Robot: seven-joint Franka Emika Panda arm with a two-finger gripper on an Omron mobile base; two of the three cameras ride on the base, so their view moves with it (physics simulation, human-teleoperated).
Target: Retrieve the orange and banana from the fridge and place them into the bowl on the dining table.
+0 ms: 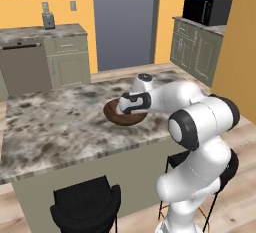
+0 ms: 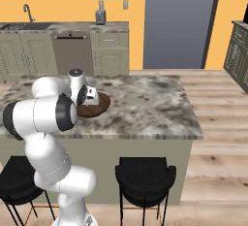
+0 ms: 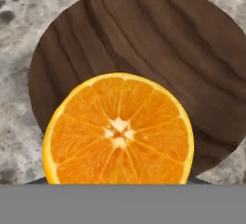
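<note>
Orange (image 3: 118,130) seen large and close in the hand view, cut face toward the camera, directly over the bowl (image 3: 158,40). Bowl resting on the marbled desk (image 1: 55,122), near the middle. Gripper (image 1: 131,103) poised above the bowl (image 1: 116,111) in the left base view, likewise above the bowl (image 2: 99,104) in the right base view, gripper (image 2: 90,96) pointing down.

Gripper state: fingertips hidden behind the fruit in the hand view and behind the hand in both base views. Cannot tell whether closed on the orange or parted; fruit sitting right at the fingers suggests a hold or a release in hand, as a judgement only.

Banana not located in these views; fridge likewise.

Risks:
1. Orange sits toward 1 side of the bowl in the hand view rather than at centre. Release from height could send a round fruit rolling to the rim, or out onto the desk.
2. Shallow bowl, low wall: little to stop a bounce.
3. Descent too low could press the fruit or fingers into the wood and shift the bowl toward the desk edge.
4. Withdrawal with fruit stuck to 1 finger could drag it out.

Writing, brands, labels: none legible anywhere.
</note>
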